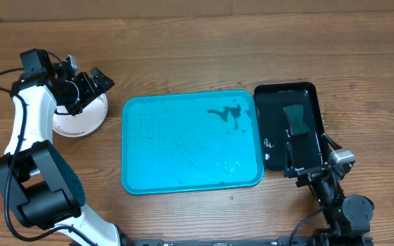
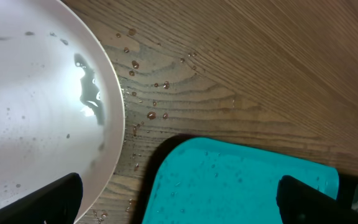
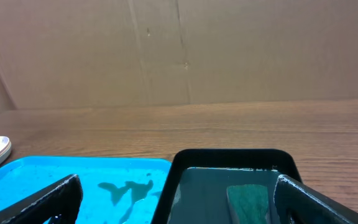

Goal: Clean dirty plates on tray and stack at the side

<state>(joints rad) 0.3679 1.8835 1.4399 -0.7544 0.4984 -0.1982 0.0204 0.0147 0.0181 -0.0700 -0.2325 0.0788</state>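
A white plate lies on the wood left of the turquoise tray; whether other plates lie under it I cannot tell. In the left wrist view the white plate is wet, with small specks, next to the tray's corner. My left gripper is open and empty above the plate's far edge; its fingers frame the plate rim and tray corner. The tray holds only dark smears and water. My right gripper is open and empty at the black tray's near end. The yellow-green and teal plates are not visible.
A glossy black tray with water and a dark green sponge stands right of the turquoise tray; the sponge also shows in the right wrist view. Water drops speckle the wood near the plate. A cardboard wall stands behind the table.
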